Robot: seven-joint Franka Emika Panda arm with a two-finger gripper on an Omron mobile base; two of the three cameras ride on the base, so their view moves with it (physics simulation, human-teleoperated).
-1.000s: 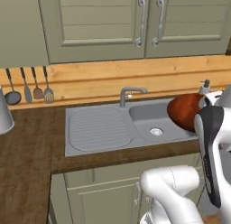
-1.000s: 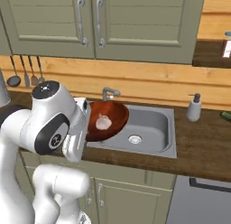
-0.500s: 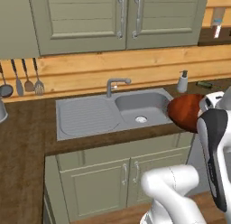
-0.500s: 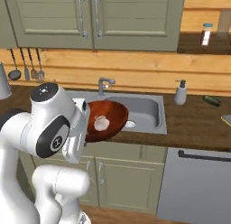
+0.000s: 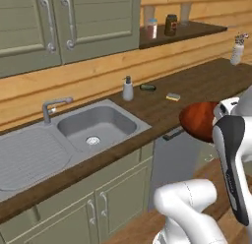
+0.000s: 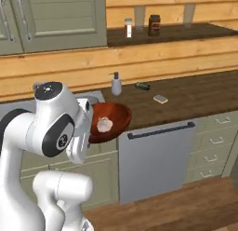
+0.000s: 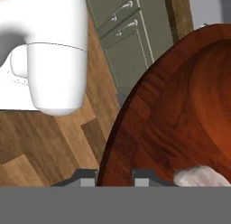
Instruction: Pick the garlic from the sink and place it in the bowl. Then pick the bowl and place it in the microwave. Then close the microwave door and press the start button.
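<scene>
In front of the worktop [image 6: 195,97], gripper [image 7: 115,175] clamped on bowl [image 6: 111,120] rim, garlic [image 6: 104,125] inside; no legible labels.

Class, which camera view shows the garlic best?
The right base view: the garlic lies whole inside the bowl, seen from above. The hand view catches a pale sliver of it at the bottom edge. In the left base view the robot's arm and hand hide most of it.
</scene>
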